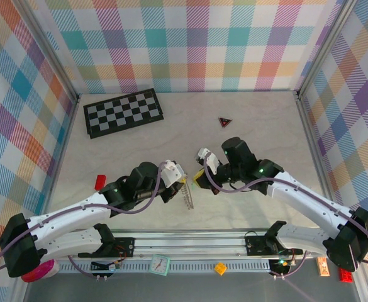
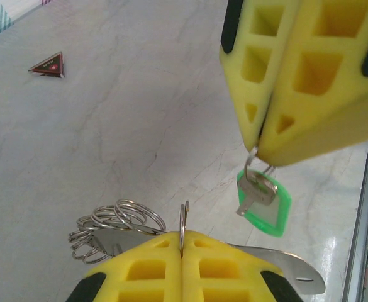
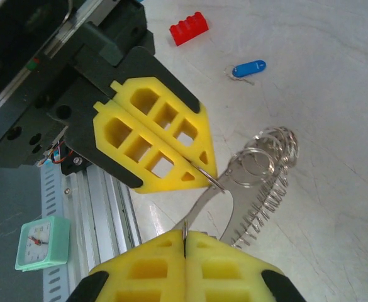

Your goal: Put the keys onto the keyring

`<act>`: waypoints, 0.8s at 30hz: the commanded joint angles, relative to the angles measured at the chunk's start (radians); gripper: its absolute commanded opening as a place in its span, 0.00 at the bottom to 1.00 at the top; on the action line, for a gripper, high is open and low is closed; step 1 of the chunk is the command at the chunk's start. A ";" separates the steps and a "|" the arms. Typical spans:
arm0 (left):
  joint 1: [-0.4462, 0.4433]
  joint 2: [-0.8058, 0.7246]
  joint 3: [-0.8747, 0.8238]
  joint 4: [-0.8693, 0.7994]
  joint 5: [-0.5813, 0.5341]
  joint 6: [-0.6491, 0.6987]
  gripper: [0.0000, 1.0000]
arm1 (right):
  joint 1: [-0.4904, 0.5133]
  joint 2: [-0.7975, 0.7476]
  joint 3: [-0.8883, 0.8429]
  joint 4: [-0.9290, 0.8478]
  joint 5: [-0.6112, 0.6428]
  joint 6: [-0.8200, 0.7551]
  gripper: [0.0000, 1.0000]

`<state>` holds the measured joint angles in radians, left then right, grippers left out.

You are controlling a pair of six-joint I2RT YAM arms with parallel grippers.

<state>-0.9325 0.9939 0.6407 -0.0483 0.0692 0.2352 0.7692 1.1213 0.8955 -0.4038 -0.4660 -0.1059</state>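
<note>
- Left gripper (image 2: 182, 245) — its yellow fingers are pressed together on the large silvery metal keyring (image 2: 117, 221), a hoop with a coiled edge.
- Right gripper (image 2: 261, 141) is clamped on the wire loop of the small green-headed key (image 2: 263, 202), which hangs just beside the hoop.
- Small blue-headed key (image 3: 250, 68) lies on the pale table (image 3: 334, 94), apart from the hoop — near a red toy brick (image 3: 190, 28).

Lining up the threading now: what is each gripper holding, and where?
Left gripper pinches the keyring by one thin loop; right gripper pinches the green key by its small wire ring.
</note>
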 commanded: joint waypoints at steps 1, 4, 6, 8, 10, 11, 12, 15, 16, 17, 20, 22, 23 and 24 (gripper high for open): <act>0.008 -0.003 0.032 0.037 0.020 -0.010 0.00 | 0.011 0.018 0.031 0.042 -0.028 -0.032 0.00; 0.009 -0.005 0.028 0.038 0.021 -0.003 0.00 | 0.017 0.029 0.036 0.057 -0.024 -0.026 0.00; 0.008 -0.005 0.028 0.036 0.023 0.001 0.00 | 0.021 0.031 0.035 0.072 -0.017 -0.019 0.00; 0.009 -0.004 0.027 0.038 0.023 0.005 0.00 | 0.023 0.032 0.033 0.085 -0.008 -0.010 0.00; 0.009 -0.003 0.028 0.037 0.024 0.008 0.00 | 0.022 0.029 0.031 0.099 0.002 0.000 0.00; 0.009 -0.003 0.028 0.037 0.025 0.009 0.00 | 0.022 0.028 0.027 0.108 0.004 0.000 0.00; 0.009 -0.003 0.028 0.039 0.025 0.009 0.00 | 0.022 0.028 0.025 0.114 0.007 0.000 0.00; 0.009 -0.002 0.028 0.040 0.027 0.012 0.00 | 0.022 0.037 0.025 0.125 0.007 0.038 0.00; 0.009 -0.003 0.028 0.040 0.027 0.014 0.00 | 0.022 0.038 0.025 0.128 0.009 0.041 0.00; 0.009 -0.004 0.027 0.039 0.027 0.014 0.00 | 0.022 0.042 0.025 0.132 0.012 0.044 0.00; 0.009 -0.010 0.023 0.042 0.028 0.019 0.00 | 0.021 0.050 0.027 0.134 0.028 0.050 0.00; 0.008 -0.012 0.021 0.041 0.030 0.020 0.00 | 0.023 0.056 0.030 0.131 0.031 0.053 0.00; 0.009 -0.011 0.021 0.041 0.030 0.021 0.00 | 0.023 0.061 0.031 0.133 0.031 0.054 0.00; 0.009 -0.013 0.020 0.043 0.030 0.022 0.00 | 0.023 0.064 0.033 0.128 0.030 0.056 0.00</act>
<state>-0.9325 0.9939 0.6407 -0.0483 0.0807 0.2443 0.7860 1.1728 0.8974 -0.2989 -0.4377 -0.0639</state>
